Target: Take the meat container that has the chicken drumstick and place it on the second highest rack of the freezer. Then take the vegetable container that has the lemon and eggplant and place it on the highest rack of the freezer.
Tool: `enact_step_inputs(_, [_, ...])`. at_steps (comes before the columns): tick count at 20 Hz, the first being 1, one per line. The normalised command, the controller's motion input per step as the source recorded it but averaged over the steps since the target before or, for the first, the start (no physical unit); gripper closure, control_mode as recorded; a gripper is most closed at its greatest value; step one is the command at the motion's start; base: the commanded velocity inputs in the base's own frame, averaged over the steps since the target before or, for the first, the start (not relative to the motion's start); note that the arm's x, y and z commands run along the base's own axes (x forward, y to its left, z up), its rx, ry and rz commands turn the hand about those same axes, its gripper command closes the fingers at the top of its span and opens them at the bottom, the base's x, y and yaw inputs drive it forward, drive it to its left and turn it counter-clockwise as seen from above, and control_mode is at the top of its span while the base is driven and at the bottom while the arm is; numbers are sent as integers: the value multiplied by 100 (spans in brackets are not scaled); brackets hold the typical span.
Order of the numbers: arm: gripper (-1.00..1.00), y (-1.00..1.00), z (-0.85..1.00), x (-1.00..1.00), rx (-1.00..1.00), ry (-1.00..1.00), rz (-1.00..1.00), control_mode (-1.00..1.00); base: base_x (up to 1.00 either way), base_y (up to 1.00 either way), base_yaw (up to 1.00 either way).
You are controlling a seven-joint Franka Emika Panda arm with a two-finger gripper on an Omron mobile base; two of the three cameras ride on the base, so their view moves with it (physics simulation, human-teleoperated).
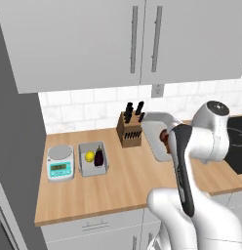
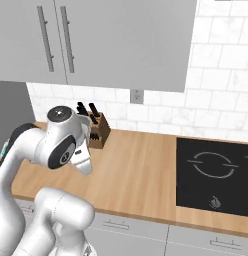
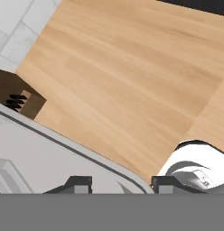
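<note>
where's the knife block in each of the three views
Left base view: knife block stands at centre, against the tiled wall, left of the grey meat tray.
Right base view: it sits left of centre, partly behind the arm.
Hand view: a brown corner at the left edge.
Shared landmark: the wooden counter under it.

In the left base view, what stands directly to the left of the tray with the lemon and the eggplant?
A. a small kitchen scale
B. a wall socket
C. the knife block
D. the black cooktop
A. The kitchen scale sits on the counter just left of the tray holding the lemon and eggplant; the knife block is on its right.
</note>
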Motion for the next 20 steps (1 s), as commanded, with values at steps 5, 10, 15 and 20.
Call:
enact_step_inputs(5, [100,0,21,-23,-1,0,0,-100,0,0,0])
enact_step_inputs(10, [100,0,-8,0,0,3,0,-100,0,0,0])
enact_step_inputs(15, [100,0,-1,-15,0,3,0,-100,0,0,0])
enact_step_inputs(20, [100,0,0,-11,0,0,0,100,-61,22,3])
